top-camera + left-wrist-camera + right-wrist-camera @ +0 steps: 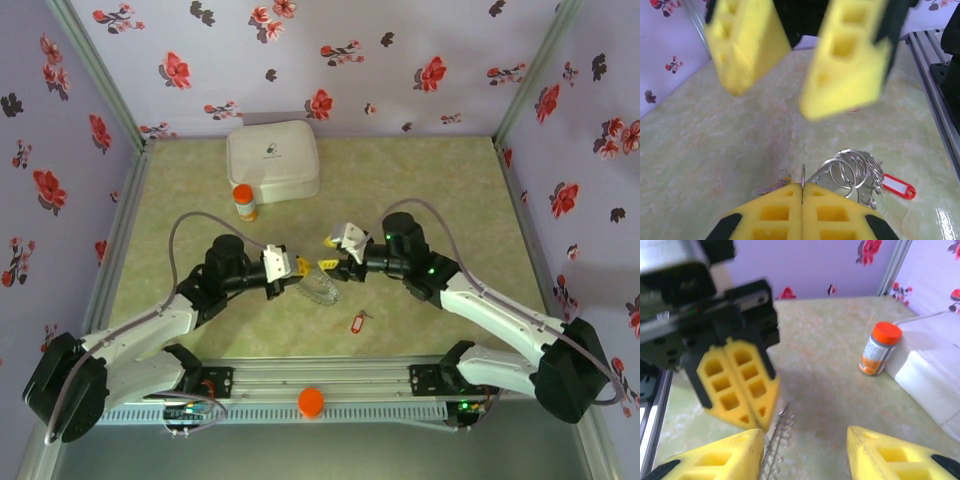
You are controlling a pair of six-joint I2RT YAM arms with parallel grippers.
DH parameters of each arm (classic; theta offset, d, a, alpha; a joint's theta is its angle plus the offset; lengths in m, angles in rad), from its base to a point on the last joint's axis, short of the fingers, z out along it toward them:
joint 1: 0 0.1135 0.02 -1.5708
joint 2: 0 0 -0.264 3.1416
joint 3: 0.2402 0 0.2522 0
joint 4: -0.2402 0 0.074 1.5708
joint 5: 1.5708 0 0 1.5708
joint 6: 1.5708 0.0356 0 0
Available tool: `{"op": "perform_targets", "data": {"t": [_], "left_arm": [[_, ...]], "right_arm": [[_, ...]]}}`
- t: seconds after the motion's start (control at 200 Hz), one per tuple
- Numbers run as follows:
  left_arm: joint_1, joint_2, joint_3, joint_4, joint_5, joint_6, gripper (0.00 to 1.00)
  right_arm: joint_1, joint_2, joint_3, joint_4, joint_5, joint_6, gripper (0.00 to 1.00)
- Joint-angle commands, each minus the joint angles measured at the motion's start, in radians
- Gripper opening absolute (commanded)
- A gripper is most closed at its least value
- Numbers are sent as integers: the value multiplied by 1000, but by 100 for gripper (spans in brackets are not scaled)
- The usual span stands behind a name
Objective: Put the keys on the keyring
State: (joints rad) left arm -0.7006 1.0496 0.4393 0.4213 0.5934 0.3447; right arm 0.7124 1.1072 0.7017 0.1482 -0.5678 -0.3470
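Your left gripper (802,192) is pinched tight on the keyring (850,170). Your right gripper (805,440) sits just beside it, fingers apart, gripping nothing. 1 red-tagged key (357,321) lies on the table (450,180) nearby.

Grey beaded keyring (320,286) hanging limp, red-tagged key (357,321) lying flat nearby

We see bright, shiny metal on the keyring (847,170), glossy red plastic on the key tag (897,186), matt yellow finger pads (775,215) and a smooth tabletop (715,150).
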Motion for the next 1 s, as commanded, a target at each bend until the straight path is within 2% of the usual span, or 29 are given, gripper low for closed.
{"op": "perform_targets", "data": {"t": [0.0, 0.075, 0.145, 0.335, 0.505, 0.635, 0.705, 0.755, 0.815, 0.9, 0.995], "left_arm": [[-2, 39, -39, 423, 25, -132, 0], [-3, 93, -50, 584, 39, -206, 0], [-3, 127, -48, 651, 56, -241, 0], [-3, 128, -34, 600, 68, -190, 0], [-4, 106, -33, 577, 66, -162, 0], [-4, 92, -33, 545, 66, -138, 0], [-2, 80, -34, 528, 66, -134, 0], [-4, 74, -36, 528, 66, -133, 0], [-2, 66, -42, 527, 66, -135, 0], [-3, 54, -46, 516, 66, -131, 0], [-2, 51, -50, 506, 66, -121, 0]], "right_arm": [[-20, -21, -42, 227, -109, 118, 47], [-30, -24, -81, 294, -108, 156, 45], [-34, -29, -105, 322, -110, 176, 43], [-48, -80, -128, 281, -101, 172, 39], [-57, -181, -91, 88, -39, 65, 38], [-75, -213, -37, -24, 96, 50, 33], [-76, -189, -17, -70, 259, 27, 30], [-76, -163, -4, -109, 303, 3, 27], [-73, -134, 7, -140, 273, -15, 27], [-57, -108, 6, -130, 158, -14, 29], [1, -84, -11, -81, 92, -40, 33]]}}
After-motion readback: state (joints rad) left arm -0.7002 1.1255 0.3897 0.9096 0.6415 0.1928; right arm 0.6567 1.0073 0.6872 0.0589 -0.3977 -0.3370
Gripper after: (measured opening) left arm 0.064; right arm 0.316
